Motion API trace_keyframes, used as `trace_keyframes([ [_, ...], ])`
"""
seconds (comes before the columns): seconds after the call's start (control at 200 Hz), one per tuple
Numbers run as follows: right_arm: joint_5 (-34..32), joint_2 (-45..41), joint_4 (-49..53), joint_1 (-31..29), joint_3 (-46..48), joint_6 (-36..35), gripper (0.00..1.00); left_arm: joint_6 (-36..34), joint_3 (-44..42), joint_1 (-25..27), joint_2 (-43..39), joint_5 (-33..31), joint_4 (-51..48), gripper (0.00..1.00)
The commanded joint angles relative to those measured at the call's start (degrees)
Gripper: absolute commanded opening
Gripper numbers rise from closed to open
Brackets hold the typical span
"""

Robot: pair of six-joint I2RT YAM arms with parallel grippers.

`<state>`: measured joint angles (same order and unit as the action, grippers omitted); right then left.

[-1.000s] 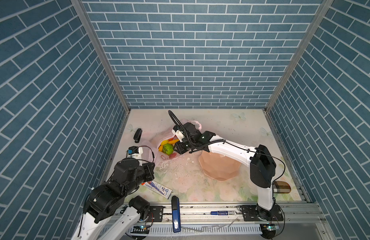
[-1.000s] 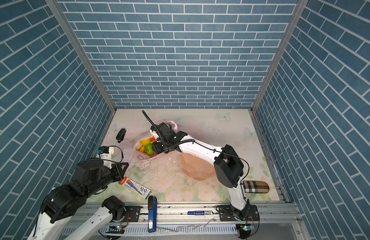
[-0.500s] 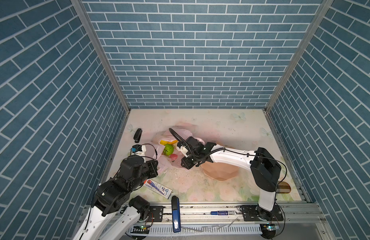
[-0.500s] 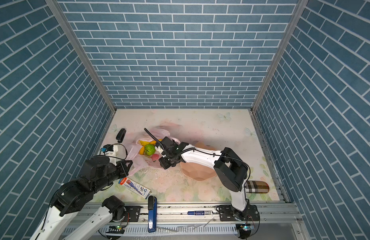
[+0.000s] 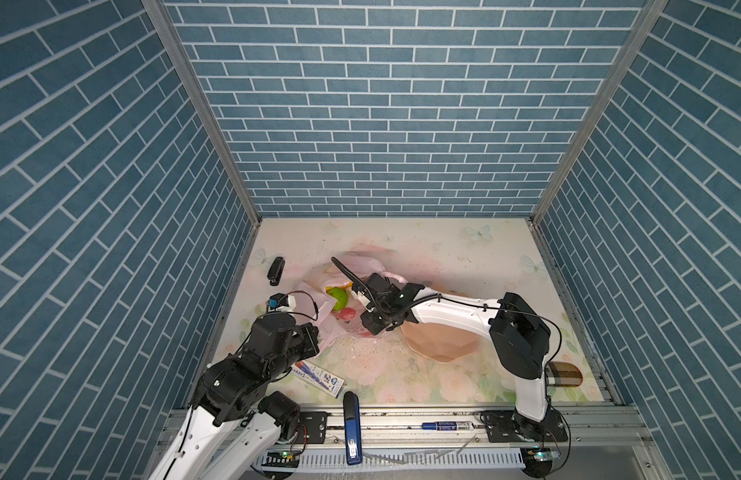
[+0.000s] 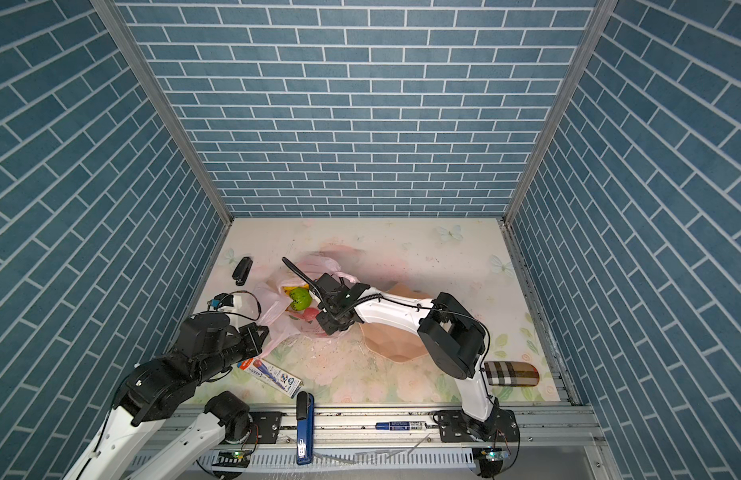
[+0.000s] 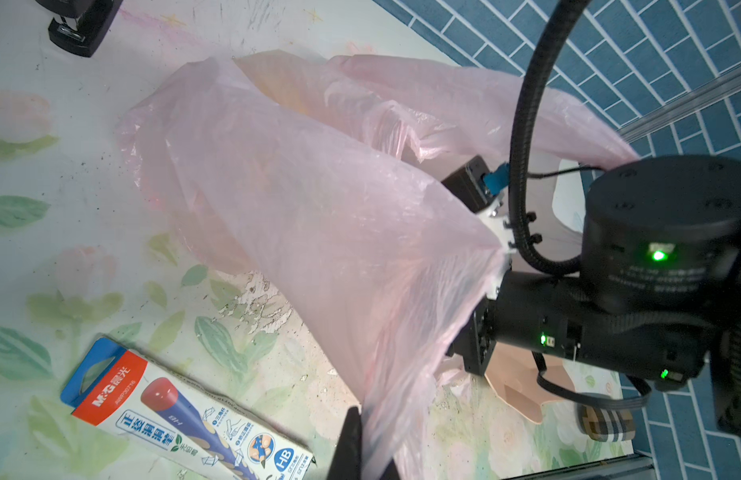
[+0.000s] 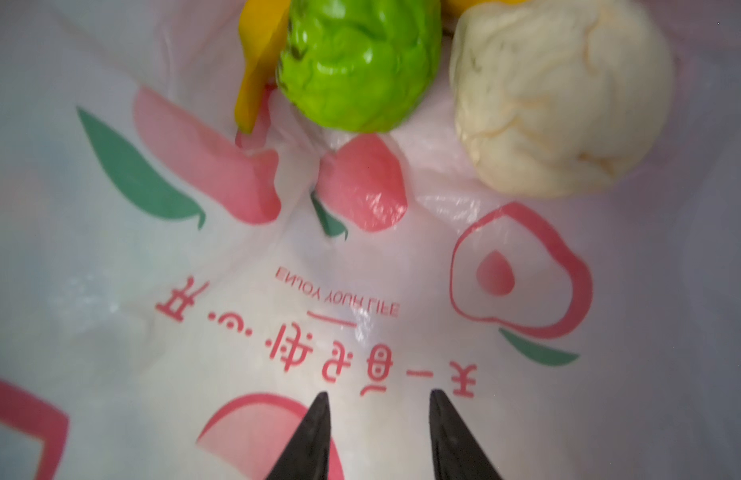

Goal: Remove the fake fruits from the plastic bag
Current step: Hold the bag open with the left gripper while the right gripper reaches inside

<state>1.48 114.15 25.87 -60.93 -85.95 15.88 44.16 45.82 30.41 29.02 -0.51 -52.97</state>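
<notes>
We are clamping our left gripper [image 7: 362,451] tight on a pinch of the plastic bag [image 7: 318,216], and the pink film is stretching taut away from that pinch. The bag is lying crumpled just beside the peach plate [image 5: 439,345], on the side facing our left arm, with its mouth gaping upward in both top views. Our right arm is crossing above the plate and we are dipping the right gripper [image 8: 379,399] into that mouth. Its jaws are standing apart with nothing between them, hovering over the printed inner film.

The fake fruits [image 6: 300,298] are sitting inside the bag, farther from the plate than our right fingertips. A green fruit [image 8: 360,62] is touching a yellow banana [image 8: 258,62], a cream fruit [image 8: 559,95] is lying just beside the green one, and a red fruit [image 5: 347,313] printed on the bag film is showing on the green one's plate-facing side. A pencil box [image 5: 318,376] is lying well apart from the plate, near our left arm.
</notes>
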Motion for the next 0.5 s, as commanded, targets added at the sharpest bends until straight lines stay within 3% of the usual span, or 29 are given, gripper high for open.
trace_keyframes([
  [0.0,-4.82,3.05,-0.38,0.44,-5.01,2.44,0.42,-0.22,-1.44,0.27,-1.17,1.06,-0.34,0.06],
  [0.245,-6.66,8.01,0.21,3.66,-12.88,11.41,0.64,0.05,-3.91,0.26,-3.46,3.31,0.94,0.06],
  [0.445,-4.38,11.02,-0.46,6.98,-17.55,22.18,0.76,-0.20,-5.37,0.26,-4.83,4.61,0.59,0.06],
  [0.495,-4.03,11.10,-1.32,7.34,-17.98,24.04,0.83,-0.37,-5.63,0.29,-5.02,4.98,0.63,0.06],
])
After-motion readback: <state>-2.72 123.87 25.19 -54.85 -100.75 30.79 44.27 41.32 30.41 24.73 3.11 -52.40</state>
